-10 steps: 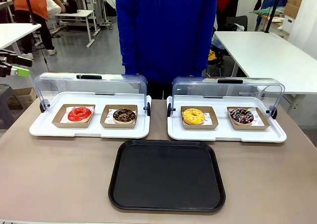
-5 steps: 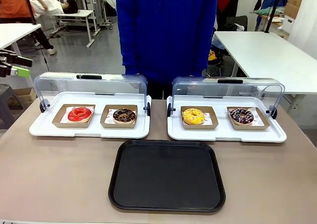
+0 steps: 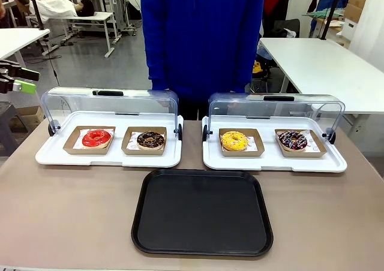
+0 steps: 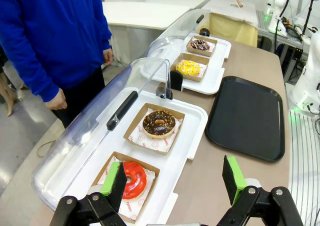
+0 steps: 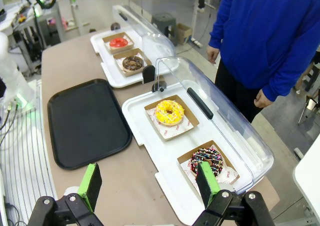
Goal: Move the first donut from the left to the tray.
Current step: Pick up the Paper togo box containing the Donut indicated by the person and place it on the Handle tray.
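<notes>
Nearest on the brown table lies the large flat black plastic tray with rounded corners and a raised rim. It sits near the front edge, its surface bare, with open tabletop on both sides.

Just beyond its far rim, apart from it, stand two white display trays, left and right, with a strip of bare table between them. Their clear hinged lids are swung up and back, so the front edges are open to reach.

The ring donut with glossy red icing rests in a shallow brown cardboard tray at the left end of the left display tray. A chocolate-brown donut lies just beside it. The right tray carries a yellow donut and a dark sprinkled donut.

In the wrist views the left gripper hovers above the left tray's outer end, green pads wide apart and empty. The right gripper hangs likewise over the right end, fingers spread, holding nothing.

At the far edge stands a person in a blue top.
</notes>
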